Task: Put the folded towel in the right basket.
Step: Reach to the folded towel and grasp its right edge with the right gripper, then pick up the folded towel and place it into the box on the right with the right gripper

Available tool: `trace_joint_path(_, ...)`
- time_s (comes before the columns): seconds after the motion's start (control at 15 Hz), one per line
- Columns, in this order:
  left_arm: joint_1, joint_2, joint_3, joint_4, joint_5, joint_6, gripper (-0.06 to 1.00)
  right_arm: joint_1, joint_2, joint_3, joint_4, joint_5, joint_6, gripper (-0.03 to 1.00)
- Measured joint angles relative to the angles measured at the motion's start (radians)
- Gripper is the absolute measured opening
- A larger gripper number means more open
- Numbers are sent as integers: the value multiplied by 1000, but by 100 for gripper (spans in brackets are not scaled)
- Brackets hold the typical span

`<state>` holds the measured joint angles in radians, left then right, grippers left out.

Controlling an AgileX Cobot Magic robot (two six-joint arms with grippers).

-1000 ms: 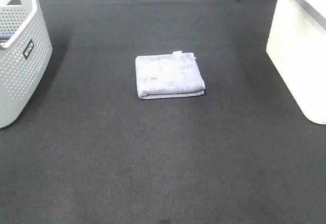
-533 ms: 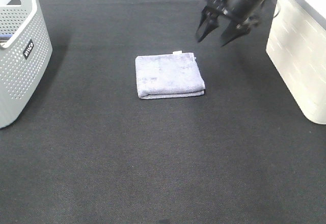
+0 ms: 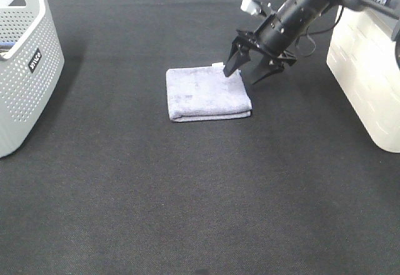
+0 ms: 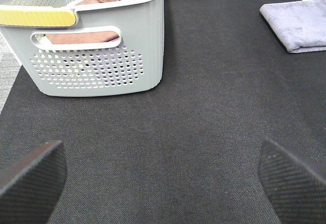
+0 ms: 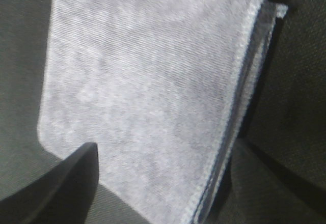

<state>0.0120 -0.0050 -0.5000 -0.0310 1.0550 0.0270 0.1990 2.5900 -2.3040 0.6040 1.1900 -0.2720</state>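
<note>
The folded towel is lying flat near the middle of the dark surface, slightly toward its far edge. The right hand is hanging over the towel's far right corner with its fingers spread apart, one above the cloth and one just past the folded edge. Whether they are touching it I cannot tell. The right basket is standing at the right edge, and the grey basket at the left edge. The left hand is gaping wide, holding nothing.

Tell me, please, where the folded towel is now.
The folded towel lies on the dark table, mid-scene in the high view, with the open right gripper poised over its far-right corner.
</note>
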Motion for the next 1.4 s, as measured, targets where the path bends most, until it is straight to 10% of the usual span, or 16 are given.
trace_joint_path(0.87, 0, 0, 0, 0, 0, 0, 97, -1, 74, -8, 18, 15, -44, 66)
trace_joint_path(1.0, 0, 0, 0, 0, 0, 0, 97, 0, 95, -8, 91, 22, -71, 52)
trace_joint_path(1.13, 0, 0, 0, 0, 0, 0, 97, 0, 100, -8, 93, 21, -71, 11)
trace_joint_path(1.4, 0, 0, 0, 0, 0, 0, 97, 0, 75, -8, 89, 17, -75, 8)
